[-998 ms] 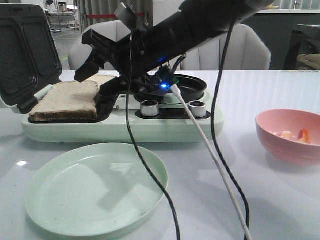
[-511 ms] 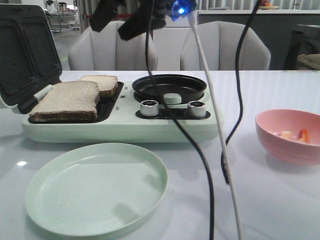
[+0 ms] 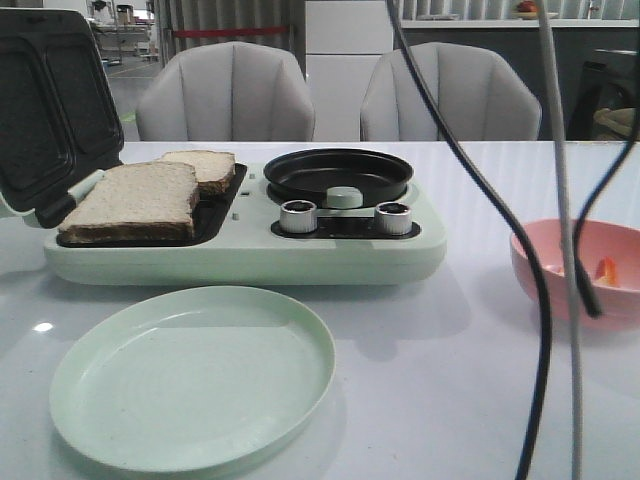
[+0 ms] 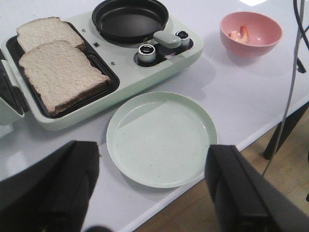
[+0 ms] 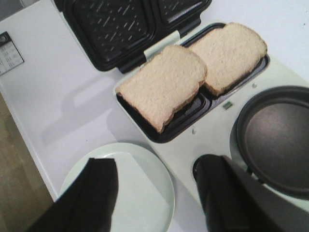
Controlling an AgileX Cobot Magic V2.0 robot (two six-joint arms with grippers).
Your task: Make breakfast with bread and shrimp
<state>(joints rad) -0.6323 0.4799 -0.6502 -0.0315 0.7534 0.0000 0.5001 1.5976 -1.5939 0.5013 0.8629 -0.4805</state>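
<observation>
Below the right gripper (image 5: 157,193) — its two dark fingers spread wide with nothing between them — the bread (image 5: 166,84) is seen lying in the open toaster tray (image 5: 186,121). Two slices are counted, side by side and slightly overlapped, each flat in its own well of the tray, with the hinged lid (image 5: 116,26) thrown back beyond them. In the right wrist view the nearer slice sits ahead of the fingertips, past the rim of the green plate (image 5: 145,183), so this arm is judged the nearer one to the bread.

The left gripper (image 4: 152,191) is likewise released, its fingers held well apart above the table edge. From it the green plate (image 4: 161,137) lies directly ahead, the bread (image 4: 60,75) further on to one side, and the pink bowl (image 4: 251,31) well apart on the other side. Inside the bowl the shrimp (image 4: 240,34) are made out as a small pink-orange cluster; one orange-red tail is plain, but whether two shrimp are there cannot be told at this size.

In the front view neither gripper is visible — only hanging cables (image 3: 540,300) cross the scene. One plate, one bowl, one round black pan (image 3: 338,175) and two silver knobs (image 3: 297,215) are counted on the appliance and table. No long axis matters for the near-square slices; an approach from above a crust edge is judged to suit.
</observation>
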